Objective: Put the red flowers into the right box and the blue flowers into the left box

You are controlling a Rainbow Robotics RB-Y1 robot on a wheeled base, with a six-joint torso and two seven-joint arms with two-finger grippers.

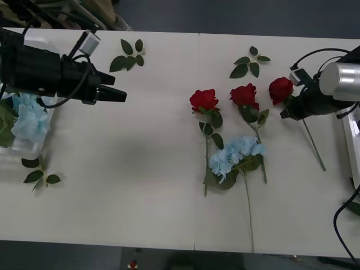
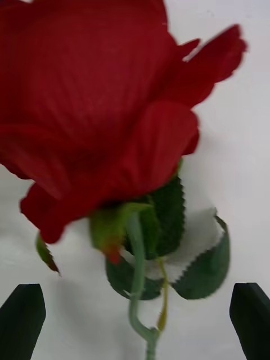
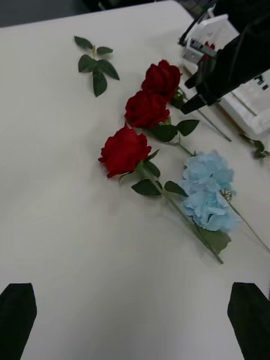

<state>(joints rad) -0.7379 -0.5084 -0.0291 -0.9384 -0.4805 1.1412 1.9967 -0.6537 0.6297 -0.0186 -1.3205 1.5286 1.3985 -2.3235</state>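
Observation:
Three red flowers lie in a row on the white table: a left rose (image 1: 203, 100), a middle rose (image 1: 244, 95) and a right rose (image 1: 280, 90). My right gripper (image 1: 284, 112) hovers open just in front of the right rose's bloom (image 2: 101, 112), its black fingers (image 2: 22, 318) on either side of the stem (image 2: 135, 270) without touching it. One of the blue flowers (image 1: 236, 156) lies in front of the roses; another (image 1: 25, 118) rests in the left box (image 1: 28, 149). My left gripper (image 1: 115, 94) stands open and empty beside that box. The right box (image 1: 353, 140) shows at the right edge.
Loose green leaf sprigs lie at the back left (image 1: 128, 56), back right (image 1: 249, 63) and front left (image 1: 39, 175). The table's middle, between the left arm and the flowers, is bare. In the left wrist view the right arm (image 3: 225, 67) hangs over the farthest rose (image 3: 162, 79).

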